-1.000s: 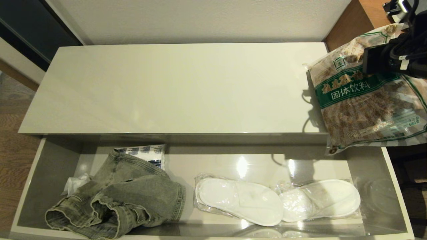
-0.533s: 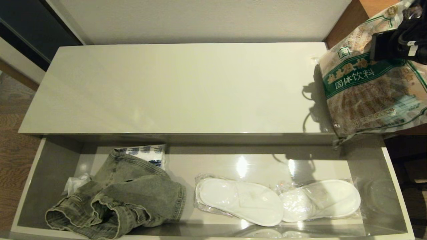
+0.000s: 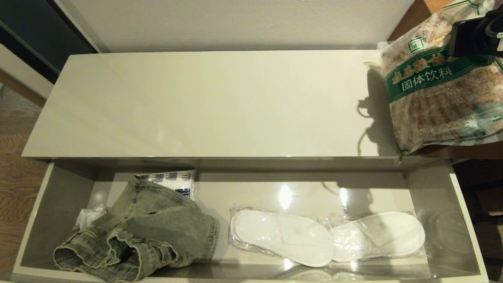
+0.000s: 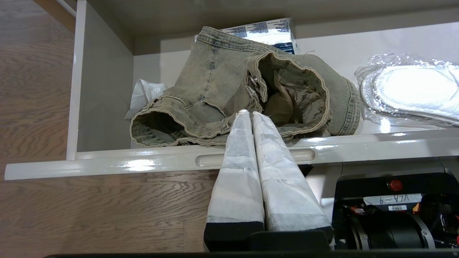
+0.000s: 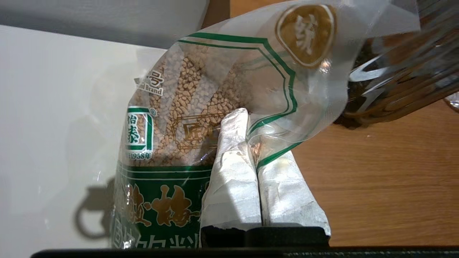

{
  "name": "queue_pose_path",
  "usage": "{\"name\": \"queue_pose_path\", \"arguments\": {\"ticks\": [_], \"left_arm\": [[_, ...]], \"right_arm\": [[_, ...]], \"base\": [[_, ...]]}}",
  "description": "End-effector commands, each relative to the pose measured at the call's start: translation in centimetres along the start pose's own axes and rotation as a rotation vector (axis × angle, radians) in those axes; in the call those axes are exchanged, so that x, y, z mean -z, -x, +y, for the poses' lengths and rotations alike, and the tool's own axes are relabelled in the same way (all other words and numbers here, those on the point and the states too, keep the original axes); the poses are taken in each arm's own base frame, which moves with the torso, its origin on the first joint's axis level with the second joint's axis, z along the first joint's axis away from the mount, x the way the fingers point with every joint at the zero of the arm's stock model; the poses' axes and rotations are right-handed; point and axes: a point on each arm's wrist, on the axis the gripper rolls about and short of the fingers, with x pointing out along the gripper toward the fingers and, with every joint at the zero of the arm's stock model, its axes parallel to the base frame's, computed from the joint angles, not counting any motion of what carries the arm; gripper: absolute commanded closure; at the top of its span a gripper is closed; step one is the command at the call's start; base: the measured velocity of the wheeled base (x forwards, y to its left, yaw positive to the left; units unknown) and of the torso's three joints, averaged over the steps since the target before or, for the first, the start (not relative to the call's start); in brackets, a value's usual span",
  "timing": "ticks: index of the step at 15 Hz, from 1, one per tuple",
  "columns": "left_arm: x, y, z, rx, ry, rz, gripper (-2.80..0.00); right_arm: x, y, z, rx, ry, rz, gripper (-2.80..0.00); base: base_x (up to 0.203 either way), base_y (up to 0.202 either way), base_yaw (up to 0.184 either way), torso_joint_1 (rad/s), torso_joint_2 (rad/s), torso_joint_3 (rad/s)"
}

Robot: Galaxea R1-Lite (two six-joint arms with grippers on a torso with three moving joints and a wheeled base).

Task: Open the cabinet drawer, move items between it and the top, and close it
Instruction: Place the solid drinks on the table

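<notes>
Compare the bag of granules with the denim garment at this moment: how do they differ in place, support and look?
The bag of granules hangs in the air over the right end of the top; the denim garment lies crumpled at the left end of the open cabinet drawer. The right gripper pinches the bag's upper edge; the garment is unheld, with the shut left gripper outside the drawer front. The bag is glossy, printed plastic; the garment is faded grey-green cloth.

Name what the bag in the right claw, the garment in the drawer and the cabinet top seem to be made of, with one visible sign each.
Bag of granules: thin clear plastic film; it crinkles and glints.
Garment: faded grey-green denim; stitched seams, frayed hems.
Cabinet top: probably lacquered or laminated board; its glossy cream surface mirrors shadows.
</notes>
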Motion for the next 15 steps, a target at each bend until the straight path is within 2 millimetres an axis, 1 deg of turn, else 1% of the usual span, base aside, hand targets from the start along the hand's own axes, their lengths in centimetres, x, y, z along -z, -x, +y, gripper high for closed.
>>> {"name": "queue_pose_path", "arguments": {"ticks": [1,3,5,7,9,10,13,14,15], "left_arm": [[0.0,0.0,0.0,0.001,0.001,0.001,0.00],[0.0,0.0,0.0,0.001,0.001,0.000,0.00],[0.0,0.0,0.0,0.001,0.004,-0.001,0.00],[0.0,0.0,0.0,-0.001,0.008,-0.001,0.00],[0.0,0.0,0.0,-0.001,0.008,-0.001,0.00],[0.0,0.0,0.0,0.000,0.007,-0.001,0.00],[0.0,0.0,0.0,0.001,0.007,-0.001,0.00],[0.0,0.0,0.0,0.000,0.007,-0.001,0.00],[0.0,0.0,0.0,-0.001,0.006,-0.001,0.00]], "right_arm": [[0.2,-0.1,-0.1,0.008,0.003,0.009,0.00],[1.1,-0.5,0.3,0.000,0.010,0.037,0.00],[2.7,-1.5,1.3,-0.012,0.026,0.082,0.00],[2.8,-1.6,1.3,-0.012,0.026,0.081,0.00],[4.5,-2.6,2.2,-0.013,0.033,0.079,0.00],[4.7,-2.8,2.4,-0.010,0.035,0.070,0.00],[4.6,-2.9,2.4,0.001,0.042,0.034,0.00],[4.5,-2.8,2.3,0.005,0.043,0.019,0.00],[3.9,-2.6,2.1,0.019,0.039,-0.023,0.00]], "base": [[0.000,0.000,0.000,0.000,0.00,0.000],[0.000,0.000,0.000,0.000,0.00,0.000],[0.000,0.000,0.000,0.000,0.00,0.000],[0.000,0.000,0.000,0.000,0.00,0.000],[0.000,0.000,0.000,0.000,0.00,0.000],[0.000,0.000,0.000,0.000,0.00,0.000],[0.000,0.000,0.000,0.000,0.00,0.000],[0.000,0.000,0.000,0.000,0.00,0.000],[0.000,0.000,0.000,0.000,0.00,0.000]]}}
